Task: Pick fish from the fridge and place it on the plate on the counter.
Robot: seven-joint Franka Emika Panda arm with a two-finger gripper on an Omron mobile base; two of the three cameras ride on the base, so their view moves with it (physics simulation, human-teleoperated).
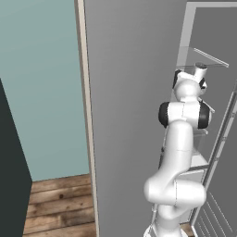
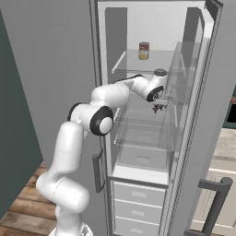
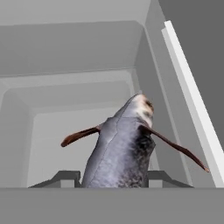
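Observation:
The fridge (image 2: pixel 64 55) stands open, with its pale interior and clear glass shelves (image 2: pixel 143 138) showing. My arm reaches in at the middle shelf level. In the hand view the dark grey fish (image 3: pixel 122 144) fills the space between my two fingertips, its head pointing away and thin fins spread to both sides. My gripper (image 3: pixel 114 177) is shut on the fish, with a finger pressed to each flank. From the right base view the gripper (image 2: pixel 159 107) hangs just above the shelf with the small dark fish (image 2: pixel 158 109) in it. The plate is out of view.
A red and yellow can (image 2: pixel 144 50) stands on the upper glass shelf. The open fridge door (image 2: pixel 203 120) stands close on the right of my hand. White drawers (image 2: pixel 138 198) sit below. A strip of beige counter (image 2: pixel 227 143) over cream cabinets lies beyond the door.

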